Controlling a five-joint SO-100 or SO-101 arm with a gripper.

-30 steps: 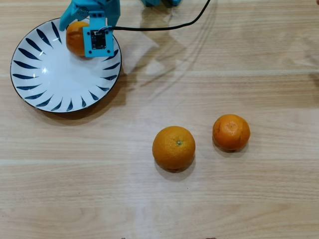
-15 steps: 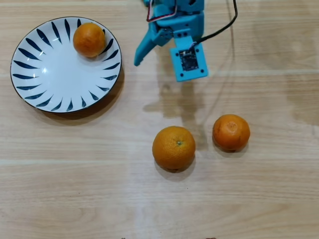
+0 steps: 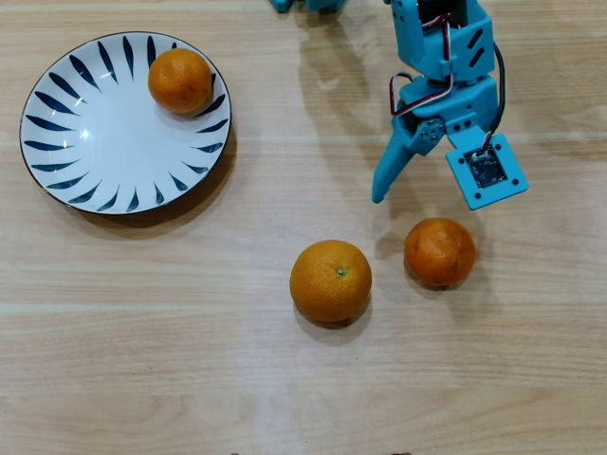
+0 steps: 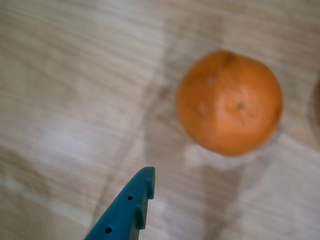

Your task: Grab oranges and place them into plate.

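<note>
In the overhead view one small orange [image 3: 179,81] lies on the white plate with blue strokes [image 3: 90,142], near its upper right rim. A larger orange [image 3: 330,282] with a green stem dot and a second small orange [image 3: 440,251] rest on the wooden table at centre right. My blue gripper [image 3: 432,194] hovers open just above the second small orange, holding nothing, apart from it. The wrist view is blurred and shows an orange [image 4: 230,102] on the table, with one blue fingertip [image 4: 142,182] to its lower left.
The surface is a light wooden table [image 3: 142,332]. A black cable [image 3: 497,81] runs along the arm at the top right. Part of the blue arm base [image 3: 308,5] shows at the top edge.
The gripper let go of the small orange on the plate, then swung right across the table and down to above the right-hand small orange. The two oranges on the table have not moved.
</note>
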